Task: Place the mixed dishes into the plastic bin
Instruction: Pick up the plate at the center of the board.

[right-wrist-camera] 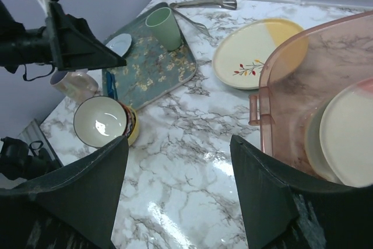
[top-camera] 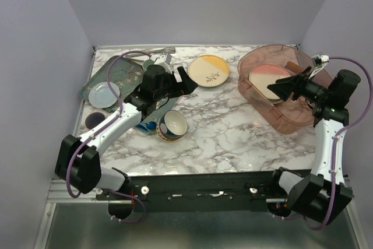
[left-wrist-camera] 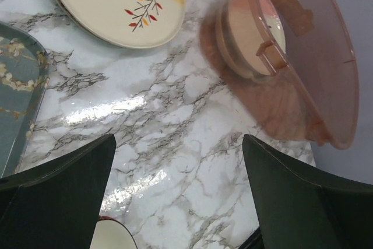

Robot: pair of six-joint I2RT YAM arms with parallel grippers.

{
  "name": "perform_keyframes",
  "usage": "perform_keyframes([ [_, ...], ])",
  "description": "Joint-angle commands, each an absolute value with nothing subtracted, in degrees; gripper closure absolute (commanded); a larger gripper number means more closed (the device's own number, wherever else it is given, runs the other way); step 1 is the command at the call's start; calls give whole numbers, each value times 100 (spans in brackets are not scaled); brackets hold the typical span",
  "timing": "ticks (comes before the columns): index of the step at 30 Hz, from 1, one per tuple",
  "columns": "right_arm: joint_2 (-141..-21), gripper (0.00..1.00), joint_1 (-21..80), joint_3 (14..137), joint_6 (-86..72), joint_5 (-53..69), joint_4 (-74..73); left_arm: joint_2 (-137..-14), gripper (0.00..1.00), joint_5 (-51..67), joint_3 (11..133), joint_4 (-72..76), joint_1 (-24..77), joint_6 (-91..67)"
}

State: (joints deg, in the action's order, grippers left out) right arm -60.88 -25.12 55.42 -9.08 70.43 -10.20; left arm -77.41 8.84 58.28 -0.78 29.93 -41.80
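Left gripper [left-wrist-camera: 179, 138]: your jaws stand wide, nothing held, above the marble table [top-camera: 233, 135] near the bowl [top-camera: 172, 125].
Right gripper [right-wrist-camera: 179, 139]: your jaws are spread and empty, over the plastic bin [top-camera: 285, 125].
Bin contents: pink-and-cream plate [top-camera: 263, 77], lying on another plate.
On table: yellow-and-cream plate [top-camera: 208, 70], just left of the bin.

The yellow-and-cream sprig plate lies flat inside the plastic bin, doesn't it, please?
Not quite: the yellow-and-cream sprig plate lies flat on the marble table, just outside the plastic bin, as the top external view shows.
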Motion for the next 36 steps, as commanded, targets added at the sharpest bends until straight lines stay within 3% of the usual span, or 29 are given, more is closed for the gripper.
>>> perform_keyframes([
  [1,-5669,22,-2496,5467,-782,7304,-835,-8348,1,-245,6512,-737,3225,-4438],
  [15,-5739,22,-2496,5423,-536,7330,-1011,-10186,1,-1046,8480,-1907,3410,-4676],
  [36,-5827,22,-2496,5423,-492,7348,-1046,-11751,2,-949,9852,-2127,3287,-4377],
])
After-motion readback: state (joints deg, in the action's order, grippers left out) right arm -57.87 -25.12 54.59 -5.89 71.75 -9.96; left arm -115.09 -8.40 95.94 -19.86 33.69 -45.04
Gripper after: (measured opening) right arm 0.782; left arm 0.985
